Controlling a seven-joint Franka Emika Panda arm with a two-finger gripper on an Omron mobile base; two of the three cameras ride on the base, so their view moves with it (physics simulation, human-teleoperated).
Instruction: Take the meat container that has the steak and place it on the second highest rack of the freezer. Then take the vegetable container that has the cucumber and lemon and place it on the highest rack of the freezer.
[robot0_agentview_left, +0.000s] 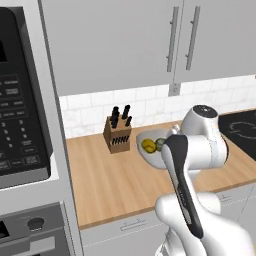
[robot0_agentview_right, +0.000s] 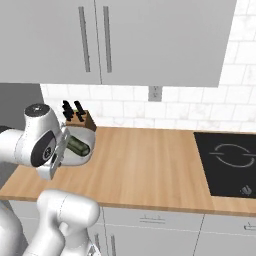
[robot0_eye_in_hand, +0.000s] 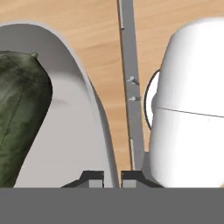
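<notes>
Above wooden bench (robot0_agentview_left: 110, 185), vegetable container (robot0_agentview_left: 150, 150) held off surface, at 3 o'clock of knife block (robot0_agentview_left: 118, 134). Cucumber (robot0_eye_in_hand: 19, 113) and lemon (robot0_agentview_left: 148, 145) inside. Jaws (robot0_eye_in_hand: 112, 177) closed on container rim, fingertips (robot0_eye_in_hand: 92, 178) on either side of wall. Cooktop (robot0_agentview_right: 227, 162) at bench's far right, well apart.

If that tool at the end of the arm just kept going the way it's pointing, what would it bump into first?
Nothing to travel to, really: the tool already straddles the grey rim of the vegetable container. Pushing on would likely slide along that wall, then probably reach the wooden counter. Depth is unclear.
</notes>
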